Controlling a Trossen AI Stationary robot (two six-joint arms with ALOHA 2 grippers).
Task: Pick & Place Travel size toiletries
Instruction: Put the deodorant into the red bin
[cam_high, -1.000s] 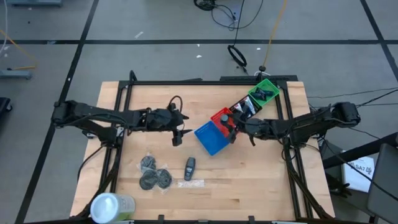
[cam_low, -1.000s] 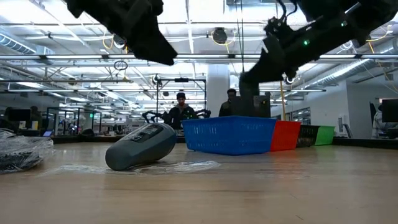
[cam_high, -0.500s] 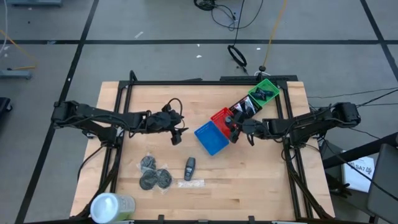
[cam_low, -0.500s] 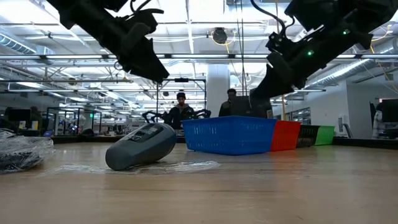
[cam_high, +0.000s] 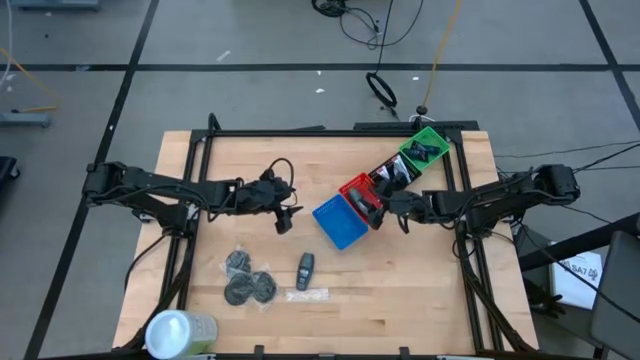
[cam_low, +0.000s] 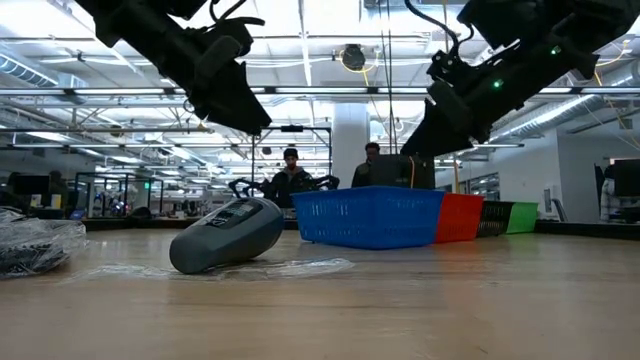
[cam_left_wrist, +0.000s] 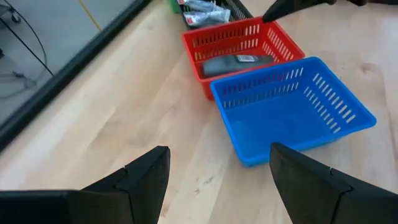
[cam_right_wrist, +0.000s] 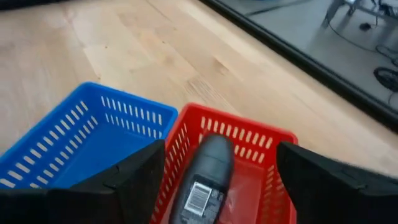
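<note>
A dark grey oblong pack (cam_high: 305, 270) lies on its side on the table, beside a clear wrapper (cam_high: 312, 295). A second pack (cam_right_wrist: 202, 177) lies inside the red basket (cam_high: 352, 188). Three dark discs (cam_high: 250, 280) rest flat near the table's left front. My left gripper (cam_high: 284, 218) hovers open above bare wood, left of the blue basket (cam_high: 338, 224). My right gripper (cam_high: 372, 207) is open above the red basket, its fingers apart over the pack there (cam_left_wrist: 233, 62) without touching it.
Blue, red, black (cam_high: 392, 170) and green (cam_high: 423, 148) baskets stand in a slanted row toward the far right corner; the last two hold small dark and white items. A large white-topped green container (cam_high: 180, 332) stands at the near left corner. People stand beyond the table.
My left gripper has come down a little and turned slightly, staying left of the blue basket. My right gripper has come down a little and opened wider, over the red basket.
</note>
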